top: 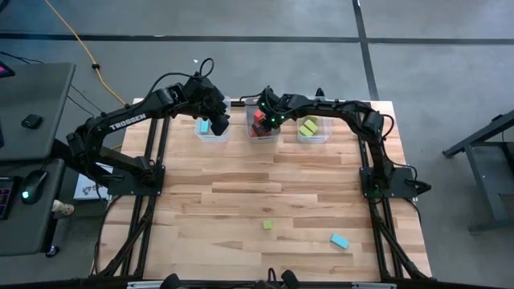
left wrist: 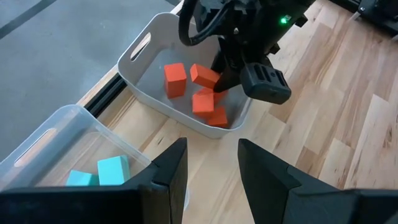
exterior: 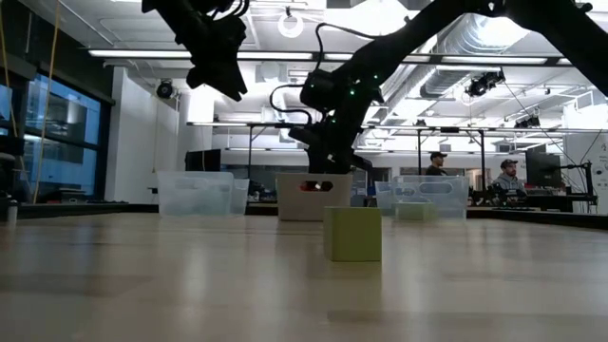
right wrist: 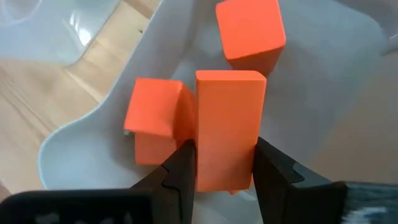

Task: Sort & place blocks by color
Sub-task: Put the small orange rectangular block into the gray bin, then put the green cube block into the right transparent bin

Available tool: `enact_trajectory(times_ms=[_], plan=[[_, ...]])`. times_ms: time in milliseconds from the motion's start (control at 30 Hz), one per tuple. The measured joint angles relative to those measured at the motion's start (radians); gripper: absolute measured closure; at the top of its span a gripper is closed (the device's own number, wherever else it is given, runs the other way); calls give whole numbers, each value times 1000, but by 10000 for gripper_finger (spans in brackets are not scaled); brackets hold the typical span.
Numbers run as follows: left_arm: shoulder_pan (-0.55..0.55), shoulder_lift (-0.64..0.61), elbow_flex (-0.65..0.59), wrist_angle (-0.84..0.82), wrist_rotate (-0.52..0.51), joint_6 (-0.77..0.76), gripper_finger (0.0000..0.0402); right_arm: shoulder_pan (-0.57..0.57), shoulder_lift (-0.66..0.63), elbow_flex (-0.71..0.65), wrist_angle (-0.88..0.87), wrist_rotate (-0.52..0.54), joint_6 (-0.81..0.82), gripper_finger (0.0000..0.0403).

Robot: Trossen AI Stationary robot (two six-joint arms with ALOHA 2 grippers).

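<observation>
R gripper [right wrist: 219, 163] pinching red-orange bar [right wrist: 227, 124] over middle bin [left wrist: 138, 55], I lower before release so it settles flat; L gripper [left wrist: 211, 163] fingers spread, empty, above blue bin [left wrist: 37, 140]

The right gripper [right wrist: 222, 163] hides part of the sides of the tall red-orange bar block [right wrist: 228, 121] clamped between its fingers, and that bar covers part of the red-orange cube [right wrist: 154, 118] beside it; in the overhead view the left gripper [top: 217, 122] masks most of the clear plastic left bin [top: 214, 135]; at table height a lime green cube [exterior: 352, 234] blocks the white middle bin [exterior: 309, 197]
</observation>
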Motion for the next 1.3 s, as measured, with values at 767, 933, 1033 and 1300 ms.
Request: enact_trajectory(times_ms=[767,933,1033,1300], plan=[[0,0,0,-15,0,3,284,0,-5,11,12,-23,11,243],[0,0,0,-19,0,3,284,4,-6,121,-112,-20,-22,252],[0,0,0,-19,0,3,284,18,-6,208,-197,9,-62,254],[0,0,0,-67,0,3,284,68,-8,412,-443,72,-186,254]])
